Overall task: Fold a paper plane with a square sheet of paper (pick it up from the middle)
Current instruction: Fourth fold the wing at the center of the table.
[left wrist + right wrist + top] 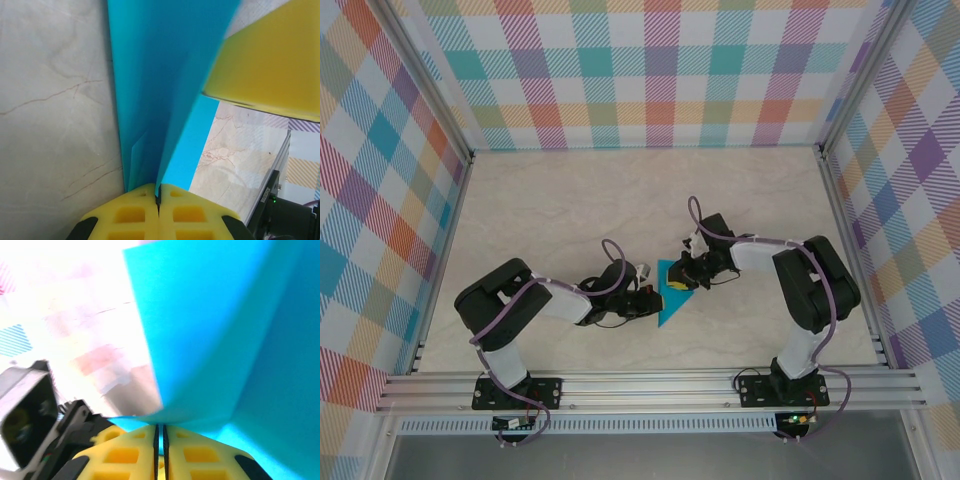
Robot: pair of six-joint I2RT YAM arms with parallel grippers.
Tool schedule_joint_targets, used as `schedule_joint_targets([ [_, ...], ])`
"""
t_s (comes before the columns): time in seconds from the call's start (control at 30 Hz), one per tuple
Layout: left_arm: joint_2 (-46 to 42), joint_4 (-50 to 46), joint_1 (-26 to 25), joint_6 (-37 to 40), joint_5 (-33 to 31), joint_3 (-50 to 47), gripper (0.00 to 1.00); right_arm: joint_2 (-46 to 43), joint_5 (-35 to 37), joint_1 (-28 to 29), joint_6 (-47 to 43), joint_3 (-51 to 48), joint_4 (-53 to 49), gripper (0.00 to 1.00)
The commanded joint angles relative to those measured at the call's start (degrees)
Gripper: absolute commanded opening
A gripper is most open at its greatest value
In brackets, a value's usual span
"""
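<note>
Marbled table (570,200) — plaid walls (660,70), teal paper (668,306)

sheet of paper (670,305): middle of the table (550,200), toward its near edge, between the 2 arms. left gripper (656,299): at the sheet's left edge, fingers (130,215) pressed together on it. right gripper (681,283): at the sheet's far right part, fingers slightly open.

No text can be read. In the left wrist view, a black bracket (266,192) beside the aluminium rail (281,150) at the table's edge has one line of small white lettering running up its side. It is too small and blurred to make out.
</note>
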Motion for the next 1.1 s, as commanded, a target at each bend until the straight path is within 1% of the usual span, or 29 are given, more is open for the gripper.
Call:
schedule_joint_targets([
  [0.0,3.67,-2.77,0.39,-0.35,1.79,0.40,0.00,-0.89,-4.45,0.55,0.83,-0.78,2.75,0.14],
  [0.3,4.54,-3.58,0.70,-0.75,2.20,0.74,0.00,2.98,-1.86,0.92,1.96,-0.28,3.57,0.14],
  [0.53,3.72,-5.31,0.64,0.07,2.49,1.18,0.00,7.24,4.74,0.93,1.17,0.98,-0.77,0.11],
  [0.63,2.70,-6.33,0.70,0.80,2.63,1.48,0.04,8.29,4.93,0.92,1.06,0.63,-0.35,0.11],
  [0.73,1.42,-9.62,0.36,2.52,2.38,2.53,0.11,8.41,6.95,0.92,0.81,0.56,-1.98,0.10],
  [0.83,0.09,-12.22,-0.46,3.69,2.14,3.56,0.16,8.34,7.28,0.89,0.59,0.37,-2.31,0.10],
  [0.9,-0.57,-14.33,-1.16,4.35,1.18,4.16,0.17,8.39,7.40,0.92,0.55,0.33,-2.41,0.10],
  [1.07,-1.81,-16.21,-2.18,4.20,-0.73,3.76,0.17,8.69,7.52,0.92,0.30,0.36,-2.60,0.10],
])
